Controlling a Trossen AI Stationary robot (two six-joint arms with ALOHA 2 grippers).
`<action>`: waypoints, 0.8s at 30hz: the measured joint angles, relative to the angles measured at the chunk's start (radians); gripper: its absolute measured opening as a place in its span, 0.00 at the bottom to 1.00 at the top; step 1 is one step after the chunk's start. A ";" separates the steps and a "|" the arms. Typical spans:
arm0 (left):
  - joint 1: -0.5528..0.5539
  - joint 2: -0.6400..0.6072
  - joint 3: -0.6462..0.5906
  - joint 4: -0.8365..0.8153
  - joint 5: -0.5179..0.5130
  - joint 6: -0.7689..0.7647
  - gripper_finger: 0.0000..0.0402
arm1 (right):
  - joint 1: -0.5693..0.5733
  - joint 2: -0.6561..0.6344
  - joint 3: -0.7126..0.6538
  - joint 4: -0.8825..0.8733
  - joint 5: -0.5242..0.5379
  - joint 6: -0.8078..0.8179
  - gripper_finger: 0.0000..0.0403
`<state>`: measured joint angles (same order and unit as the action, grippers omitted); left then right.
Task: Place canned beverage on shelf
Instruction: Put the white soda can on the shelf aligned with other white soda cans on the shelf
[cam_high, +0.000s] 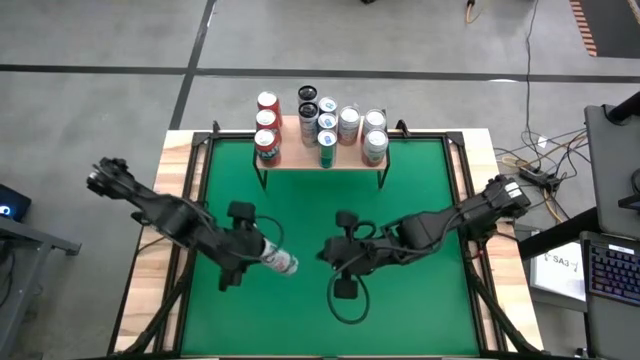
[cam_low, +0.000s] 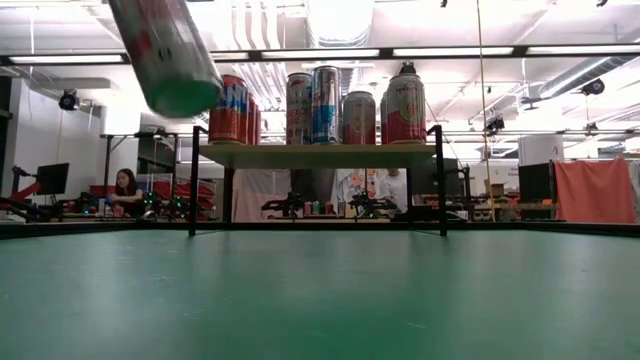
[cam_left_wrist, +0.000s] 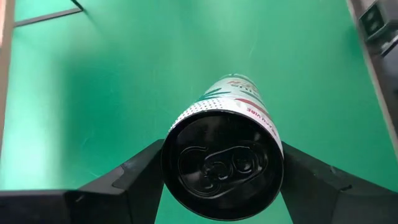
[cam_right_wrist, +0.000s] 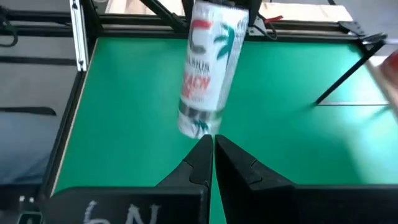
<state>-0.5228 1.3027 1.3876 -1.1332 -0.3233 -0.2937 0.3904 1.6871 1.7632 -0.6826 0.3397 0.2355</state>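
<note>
Canned beverage (cam_left_wrist: 227, 152), white with red and green print, is clamped between the two dark fingers (cam_left_wrist: 127, 177) of the left gripper (cam_high: 262, 250), jaws spread wide around the can body, lid end facing the wrist camera. Can is tilted and held clear above the green table (cam_high: 300, 200), at mid-table on the left side, well apart from the shelf (cam_high: 322, 156). Right gripper (cam_high: 335, 250) sits at table centre just beside the can, fingers pressed together, holding nothing. Shelf stands at the far edge of the table with several upright cans (cam_high: 347, 123) crowded on its wooden top. In the low view the held can is cut off by the top edge, only its lower end showing; neither gripper appears there. Label text partly readable in the right wrist view, blurred. A person (cam_low: 127, 190) sits in the room behind, small and hard to make out.
</note>
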 joint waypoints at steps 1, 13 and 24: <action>0.000 0.019 0.000 0.005 -0.002 0.016 0.61 | 0.000 0.000 -0.018 0.023 0.000 0.008 0.02; 0.001 0.164 0.048 0.044 -0.108 0.171 0.61 | -0.005 0.001 -0.133 0.120 0.001 0.059 0.18; 0.001 0.190 0.107 0.084 -0.124 0.296 0.61 | -0.014 0.011 -0.166 0.150 0.031 0.112 0.68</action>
<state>-0.5220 1.4929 1.4943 -1.0489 -0.4469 0.0019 0.3759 1.6982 1.5974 -0.5322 0.3702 0.3480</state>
